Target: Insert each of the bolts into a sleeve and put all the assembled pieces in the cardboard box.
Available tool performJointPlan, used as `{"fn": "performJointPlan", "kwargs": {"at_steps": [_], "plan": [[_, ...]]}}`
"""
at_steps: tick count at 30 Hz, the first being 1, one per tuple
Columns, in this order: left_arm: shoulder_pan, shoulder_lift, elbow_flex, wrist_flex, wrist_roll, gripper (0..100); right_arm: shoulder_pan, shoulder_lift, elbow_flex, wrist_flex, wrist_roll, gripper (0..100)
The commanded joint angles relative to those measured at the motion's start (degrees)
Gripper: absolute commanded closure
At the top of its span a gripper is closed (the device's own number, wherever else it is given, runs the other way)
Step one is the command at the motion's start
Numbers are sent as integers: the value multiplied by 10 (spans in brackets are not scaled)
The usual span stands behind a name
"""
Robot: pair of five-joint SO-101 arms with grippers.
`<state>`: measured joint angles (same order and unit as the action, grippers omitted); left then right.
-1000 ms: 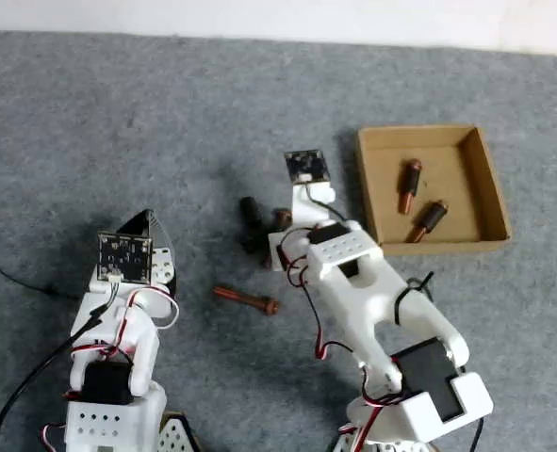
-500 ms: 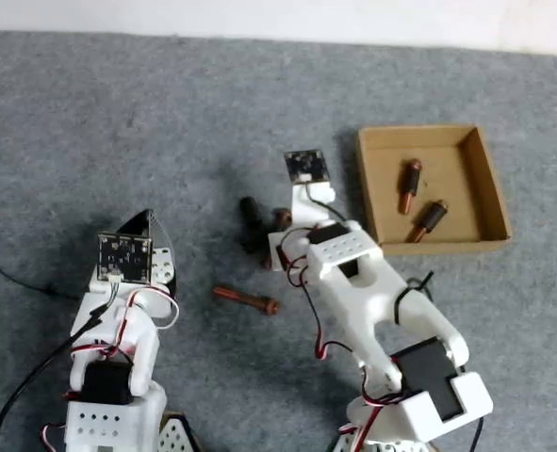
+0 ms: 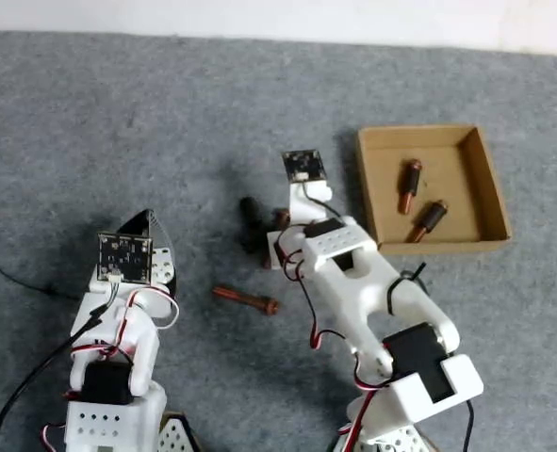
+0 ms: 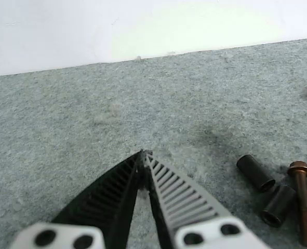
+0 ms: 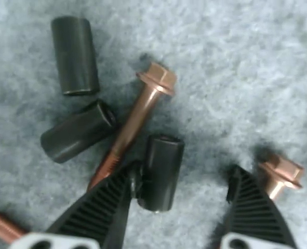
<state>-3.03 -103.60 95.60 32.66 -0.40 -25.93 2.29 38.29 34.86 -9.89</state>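
A dark sleeve (image 5: 161, 171) lies between the spread fingers of the right end effector (image 5: 187, 179), touching one finger (image 5: 106, 202), at the centre of the high view. A copper bolt (image 5: 137, 119), a second sleeve (image 5: 78, 130) and a third sleeve (image 5: 74, 55) lie just beside it on the grey surface (image 3: 118, 113). A loose bolt (image 3: 246, 298) lies just below that cluster. The cardboard box (image 3: 419, 132), at the right, holds two assembled pieces (image 3: 409, 185). The left end effector (image 4: 144, 155), at the lower left, is pressed together.
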Motion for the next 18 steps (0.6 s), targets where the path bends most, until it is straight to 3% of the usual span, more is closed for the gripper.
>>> {"fn": "performJointPlan", "kwargs": {"at_steps": [1,9,18], "plan": [[5,-2,2,-11,0,992,14,-3,-14,-11,-6,757],[5,-2,2,-11,0,992,15,-3,-14,-11,-5,972],[5,-3,8,-12,0,992,16,-8,-13,-8,-1,993]]}}
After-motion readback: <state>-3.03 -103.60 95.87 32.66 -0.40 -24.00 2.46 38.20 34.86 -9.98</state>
